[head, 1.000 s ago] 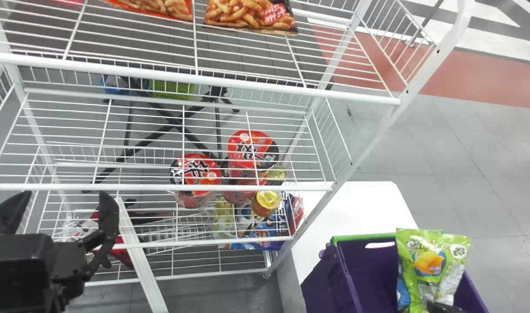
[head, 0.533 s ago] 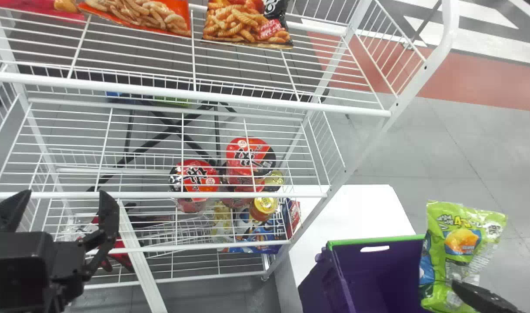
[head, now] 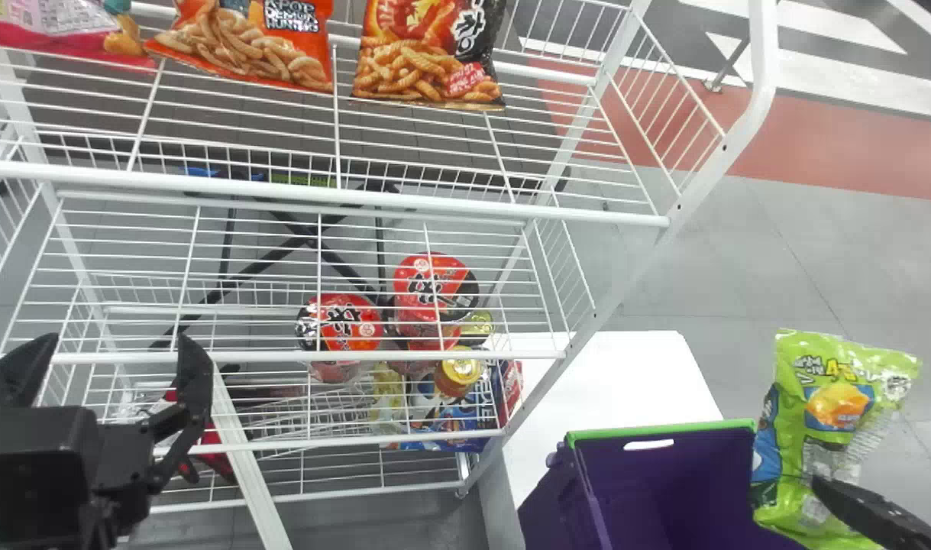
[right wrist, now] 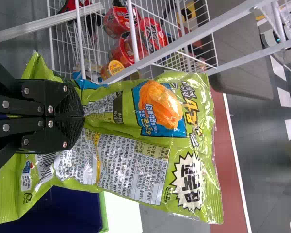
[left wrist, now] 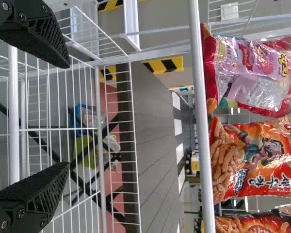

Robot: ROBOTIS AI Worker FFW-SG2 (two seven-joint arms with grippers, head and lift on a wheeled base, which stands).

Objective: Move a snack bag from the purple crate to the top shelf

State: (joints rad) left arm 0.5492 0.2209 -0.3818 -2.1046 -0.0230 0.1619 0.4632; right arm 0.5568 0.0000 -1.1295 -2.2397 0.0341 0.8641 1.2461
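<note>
In the head view my right gripper (head: 824, 489) is at the lower right, beside the purple crate (head: 587, 504), with the green snack bag (head: 835, 412) hanging upright from it, clear of the crate's rim. The right wrist view shows the gripper (right wrist: 82, 116) shut on the snack bag (right wrist: 155, 141). My left gripper (head: 121, 367) is parked at the left before the rack, fingers apart and nothing between them; in the left wrist view the gripper (left wrist: 68, 114) stands open. Snack bags (head: 427, 53) stand on the top shelf (head: 404, 200).
The white rack's slanted right post (head: 641, 275) rises between the top shelf and the open floor at the right. Cup noodles (head: 339, 321) and a jar (head: 457, 374) sit on lower shelves. A white table (head: 625, 374) bears the crate.
The snack bag, held by my right gripper, has moved out of the crate, up and to the right. The rack has shifted down in the head view, revealing more of the top shelf's bags.
</note>
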